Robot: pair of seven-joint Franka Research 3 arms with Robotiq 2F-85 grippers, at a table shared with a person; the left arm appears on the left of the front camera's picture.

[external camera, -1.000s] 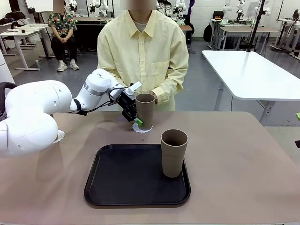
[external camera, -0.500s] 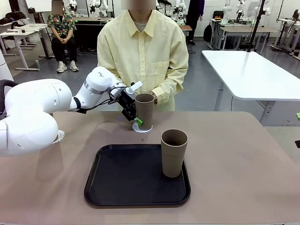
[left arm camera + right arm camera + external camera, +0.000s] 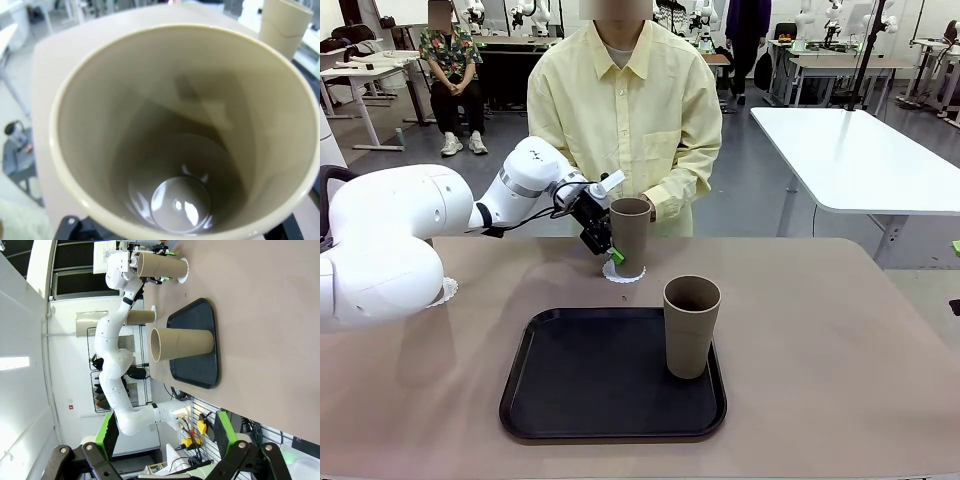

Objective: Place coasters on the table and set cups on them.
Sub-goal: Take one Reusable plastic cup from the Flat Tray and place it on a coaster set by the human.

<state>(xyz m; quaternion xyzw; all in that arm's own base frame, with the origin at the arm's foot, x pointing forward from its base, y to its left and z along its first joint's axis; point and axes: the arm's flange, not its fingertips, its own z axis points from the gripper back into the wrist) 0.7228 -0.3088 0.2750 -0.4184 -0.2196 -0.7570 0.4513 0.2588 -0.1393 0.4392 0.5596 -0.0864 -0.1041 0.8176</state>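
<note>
Far middle of the desk (image 3: 840, 330): far cup (image 3: 630, 228) upright, base on a lacy coaster (image 3: 623, 272), roughly centred on it. The left hand (image 3: 613, 250) comes at it from the left, wrist at about rim level, fingers running down the cup's left side. The near green pad lies against the wall low down; the far finger is hidden behind the cup. Reads as open around the cup (left wrist view looks straight down the bore, black finger parts at both bottom corners). The cup's long axis is vertical, so my judgement is that the coming retreat wants the fingers kept parted and the hand lifted up and back left. A sideways pull would drag the paper. A person's hand (image 3: 651, 208) sits just beyond the rim on the right. The tray cup (image 3: 691, 325) stands upright in the black tray (image 3: 570, 400), near and right of the left hand. Right hand (image 3: 166, 436): wide open, empty, well apart from all this. A third cup (image 3: 140, 316) stands on another coaster (image 3: 154, 308) at the left.
</note>
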